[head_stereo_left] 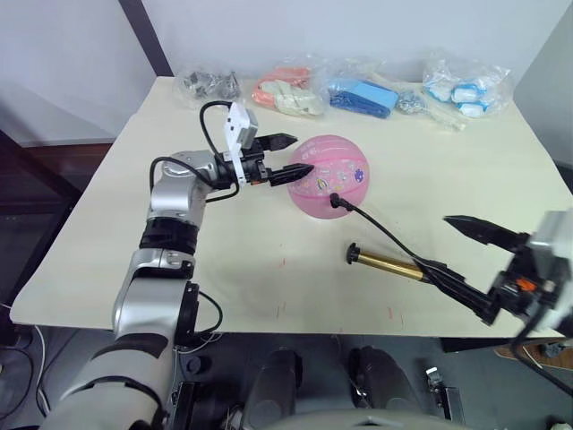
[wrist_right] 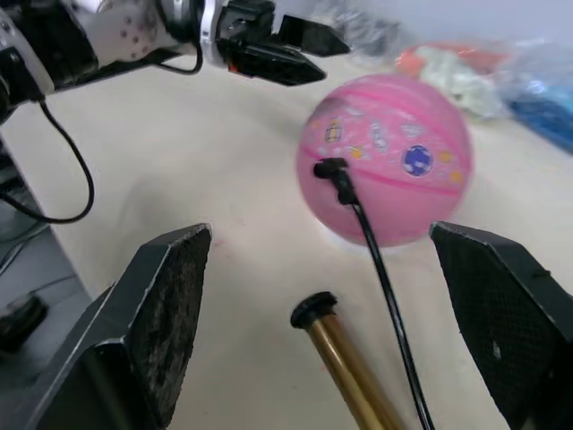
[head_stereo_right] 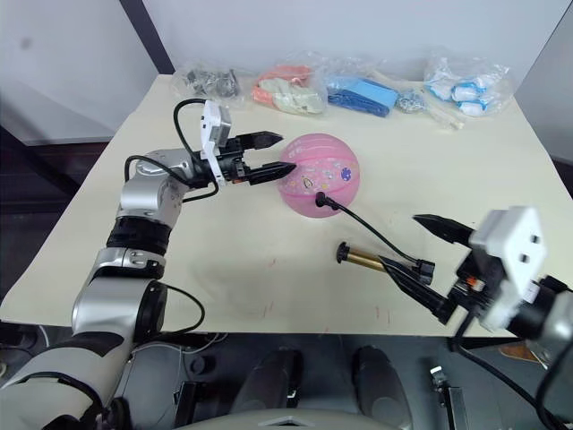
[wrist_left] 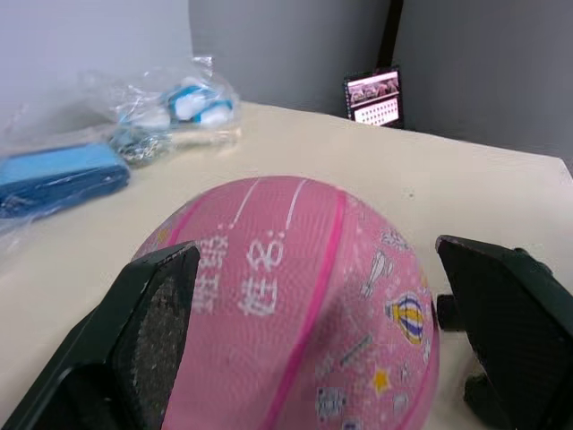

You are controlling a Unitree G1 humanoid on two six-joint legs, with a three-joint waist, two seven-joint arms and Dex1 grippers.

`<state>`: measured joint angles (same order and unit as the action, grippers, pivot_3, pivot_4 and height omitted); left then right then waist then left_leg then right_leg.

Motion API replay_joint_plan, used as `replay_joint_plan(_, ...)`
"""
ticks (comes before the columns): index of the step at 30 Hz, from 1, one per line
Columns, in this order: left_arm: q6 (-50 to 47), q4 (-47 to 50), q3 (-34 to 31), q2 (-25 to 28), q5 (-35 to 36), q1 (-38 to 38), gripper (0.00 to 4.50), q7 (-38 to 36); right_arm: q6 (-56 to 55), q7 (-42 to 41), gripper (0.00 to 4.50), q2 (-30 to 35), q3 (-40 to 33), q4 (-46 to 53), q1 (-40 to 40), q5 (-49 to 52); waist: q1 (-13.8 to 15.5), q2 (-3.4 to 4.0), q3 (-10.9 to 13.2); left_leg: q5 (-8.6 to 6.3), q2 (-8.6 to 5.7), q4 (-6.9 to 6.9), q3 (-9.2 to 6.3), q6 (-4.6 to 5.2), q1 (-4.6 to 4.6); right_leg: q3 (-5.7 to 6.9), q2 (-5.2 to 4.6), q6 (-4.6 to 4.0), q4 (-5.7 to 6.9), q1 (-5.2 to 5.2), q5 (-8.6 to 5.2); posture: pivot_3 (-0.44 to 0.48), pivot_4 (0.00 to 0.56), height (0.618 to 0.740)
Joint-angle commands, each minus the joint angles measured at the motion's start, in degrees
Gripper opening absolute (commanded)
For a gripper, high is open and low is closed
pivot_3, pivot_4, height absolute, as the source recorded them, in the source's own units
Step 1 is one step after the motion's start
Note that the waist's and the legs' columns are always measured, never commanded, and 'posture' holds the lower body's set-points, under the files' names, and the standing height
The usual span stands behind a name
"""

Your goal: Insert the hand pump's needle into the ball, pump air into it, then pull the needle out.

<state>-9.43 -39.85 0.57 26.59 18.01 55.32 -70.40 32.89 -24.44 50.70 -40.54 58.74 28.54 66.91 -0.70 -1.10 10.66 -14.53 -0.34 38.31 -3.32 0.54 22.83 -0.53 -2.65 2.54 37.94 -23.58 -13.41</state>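
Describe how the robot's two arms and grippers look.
Both arms are silver-grey with black joint bands and looping black cables. Each wrist carries a white block, and orange shows at the finger bases. The left gripper and right gripper each have two black, pointed fingers with textured grey pads.

Right gripper [wrist_right: 336, 345]: fingers spread wide apart, one on each side of the hand pump [wrist_right: 345, 358], gripping nothing. The pump's bronze tube lies on the table [wrist_right: 224, 179] just short of the ball [wrist_right: 394, 157], and its black hose runs up to the needle [wrist_right: 333, 170] fitting, which sits against the ball's near face among the stickers. The left gripper [wrist_right: 313, 54] has its fingers apart beside the ball's left side, and clear plastic bags [wrist_right: 466, 72] lie behind the ball.
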Motion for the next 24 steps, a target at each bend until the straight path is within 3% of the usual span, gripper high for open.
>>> replay_joint_plan(1, 1.99, -1.83, -0.61, 0.01, -0.72, 2.37, 4.50, -0.80, -9.02, -3.37, 4.09, -1.66, -6.09, 1.26, 8.60, -1.71, -0.05, -0.10, 0.02, 0.00, 0.00, 0.00, -0.01, 0.00, -0.03, 0.01, 0.00, 0.01, 0.00, 0.01, 0.00, 0.000, 0.150, 0.740)
replay_joint_plan(5, 3.49, -4.80, -0.73, -0.85, -1.72, 4.22, 4.50, -0.70, -17.55, -6.19, 4.09, -4.59, -7.94, 1.26, 19.44, -6.34, 0.06, -0.16, 0.01, 0.00, 0.04, 0.03, 0.06, 0.01, -0.02, -0.07, 0.02, 0.31, -0.02, 0.00, -0.07, 0.000, 0.150, 0.740)
replay_joint_plan(10, 4.97, -8.31, -0.46, -1.57, -3.09, 6.43, 4.50, -1.13, -23.67, -5.75, 4.09, -4.70, -6.58, 1.26, 25.36, -9.29, -0.05, -0.19, 0.01, 0.00, 0.06, 0.09, 0.24, 0.01, -0.06, -0.23, 0.02, 0.42, -0.03, 0.00, -0.03, 0.000, 0.150, 0.740)
replay_joint_plan(15, 9.48, -16.52, 1.85, -3.77, -8.47, 8.95, 4.50, 1.01, -23.19, -4.04, 4.09, -2.76, -6.08, 1.26, 24.45, -9.99, 0.14, -0.22, 0.01, 0.00, 0.05, 0.10, 0.28, 0.01, -0.06, -0.26, 0.02, 0.43, -0.05, 0.00, -0.02, 0.000, 0.150, 0.740)
replay_joint_plan(18, 14.54, -21.77, 3.95, -4.48, -13.01, 9.13, 4.50, 3.46, -20.69, -3.06, 4.09, -0.85, -5.02, 1.26, 21.48, -10.11, 0.11, -0.27, -0.02, 0.00, 0.04, 0.10, 0.32, 0.01, -0.07, -0.31, 0.02, 0.41, -0.06, 0.00, 0.00, 0.000, 0.150, 0.740)
replay_joint_plan(24, 17.99, -25.35, 4.40, -5.56, -15.52, 9.42, 4.50, 4.36, -15.63, -1.59, 4.09, 2.54, -2.40, 1.11, 13.46, -9.19, 0.47, -0.48, -0.19, 0.01, 0.05, 0.15, 0.30, 0.02, -0.16, -0.30, 0.01, 0.47, -0.03, 0.11, 0.03, 0.000, 0.150, 0.740)
